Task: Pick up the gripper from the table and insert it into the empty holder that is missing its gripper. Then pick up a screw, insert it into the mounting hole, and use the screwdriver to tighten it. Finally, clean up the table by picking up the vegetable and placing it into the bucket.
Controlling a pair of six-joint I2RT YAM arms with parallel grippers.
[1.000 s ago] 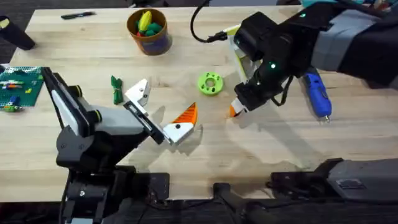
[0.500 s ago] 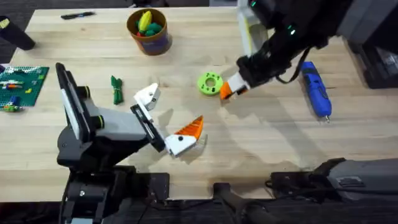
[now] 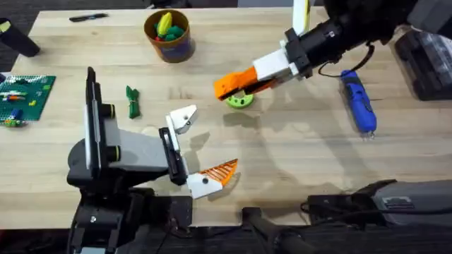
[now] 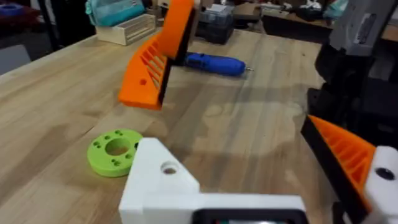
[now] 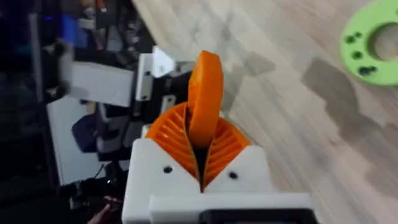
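My right gripper point(image 3: 240, 81) hangs over the middle of the table, its orange pads point(image 5: 230, 146) shut on the small orange ridged gripper point(image 5: 205, 93), which sticks out past them point(image 3: 222, 87). My left gripper point(image 3: 201, 146) stands open near the front. One of its fingers is the bare white holder point(image 3: 183, 118) with an open mounting hole point(image 4: 168, 168). The other finger carries an orange tip point(image 3: 219, 171). The held gripper point(image 4: 152, 68) is up and apart from the holder point(image 4: 158, 186). The blue screwdriver point(image 3: 358, 102) lies at the right. The dark green vegetable point(image 3: 132, 101) lies at the left, and the bucket point(image 3: 168, 35) stands at the back.
A lime-green disc point(image 3: 240, 99) lies just under the right gripper. The bucket holds a yellow and green toy point(image 3: 164, 25). A green brick board point(image 3: 21, 97) lies at the left edge, a black pen point(image 3: 88, 17) at the back left, and a dark case point(image 3: 424, 63) at the right edge.
The right arm has lifted from the table and swung left over the disc, carrying the orange gripper. The left gripper has drawn back toward the front edge and turned.
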